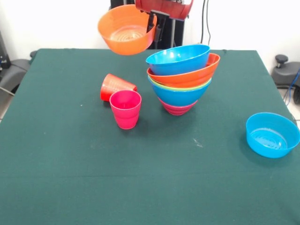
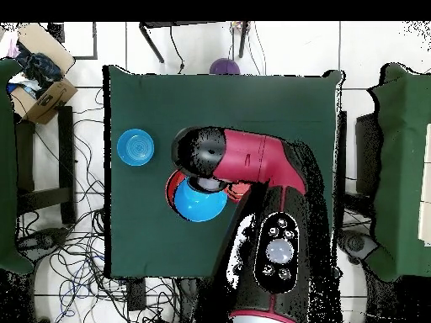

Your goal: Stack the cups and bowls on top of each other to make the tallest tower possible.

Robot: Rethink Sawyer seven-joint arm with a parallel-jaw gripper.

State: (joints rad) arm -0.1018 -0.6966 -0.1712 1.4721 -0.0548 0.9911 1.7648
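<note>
At the top centre of the front view, the gripper point(image 1: 152, 21) hangs from the red arm point(image 1: 164, 5) and holds the small orange bowl point(image 1: 126, 29) by its right rim, clear of the desk point(image 1: 70, 178); the bowl tilts with its ringed inside facing the camera. The fingers are clamped on that rim.

Right of frame centre stands the tower point(image 1: 182, 79), a nested pile resting on the desk. From bottom to top its bands read magenta, blue, lime green, orange, blue. The top blue bowl point(image 1: 178, 58) sits tilted, its left rim lower than its right.

Left of the tower are the two cups. The pink cup point(image 1: 125, 108) stands upright with its mouth up. The red-orange cup point(image 1: 116, 86) lies on its side just behind it, appearing to touch it.

At the right edge of the frame, well apart from the tower, the light blue bowl point(image 1: 272, 134) rests upright on the desk.

In the overhead view, the arm point(image 2: 252, 160) covers most of the desk's middle. The tower point(image 2: 200, 200) shows beneath it as a blue disc with a red edge at left. The light blue bowl point(image 2: 135, 147) lies in the upper left part of the desk point(image 2: 286, 101). The gripper and cups are hidden there.
</note>
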